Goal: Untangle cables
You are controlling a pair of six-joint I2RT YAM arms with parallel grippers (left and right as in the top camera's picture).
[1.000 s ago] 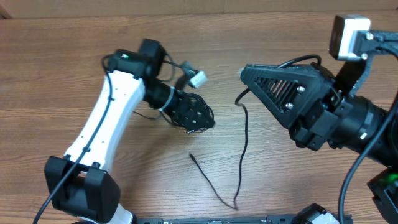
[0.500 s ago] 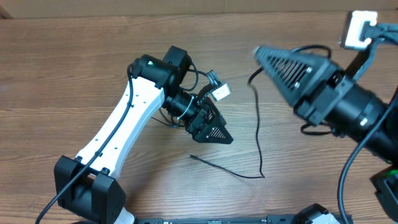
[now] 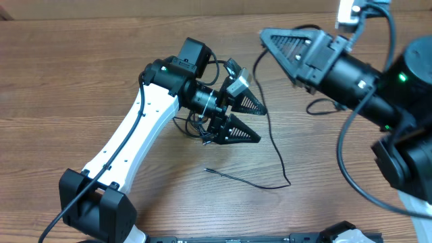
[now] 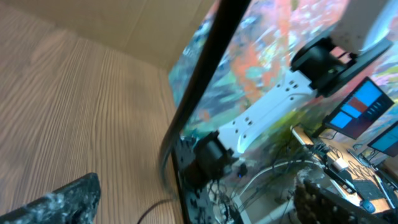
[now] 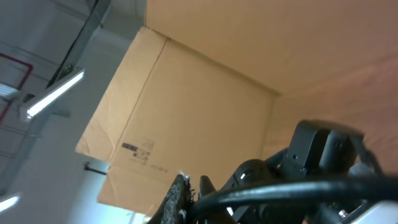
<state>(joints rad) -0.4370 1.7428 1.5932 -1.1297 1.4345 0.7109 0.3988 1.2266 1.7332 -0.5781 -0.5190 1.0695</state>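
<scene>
One thin black cable (image 3: 280, 158) runs from my right gripper (image 3: 264, 35) down past my left gripper (image 3: 262, 125) and lies on the wooden table (image 3: 67, 81), with its free end near the middle front. A small tangle of black cable (image 3: 194, 127) sits under my left wrist. My left gripper is open, its fingers wide apart, and the hanging cable (image 4: 199, 68) passes between them in the left wrist view (image 4: 193, 208). My right gripper (image 5: 193, 199) is raised and shut on the cable (image 5: 292, 186). The silvery-white plug is not visible.
The white left arm (image 3: 128, 148) reaches across the table's middle from its base at the front left. The black right arm (image 3: 364, 74) with its thick wires fills the back right. A cardboard wall (image 5: 205, 93) stands behind the table.
My right gripper has come down and moved toward the back, pulling the cable taut and dragging its loose end rightward. My left gripper has swung right toward the cable and opened.
</scene>
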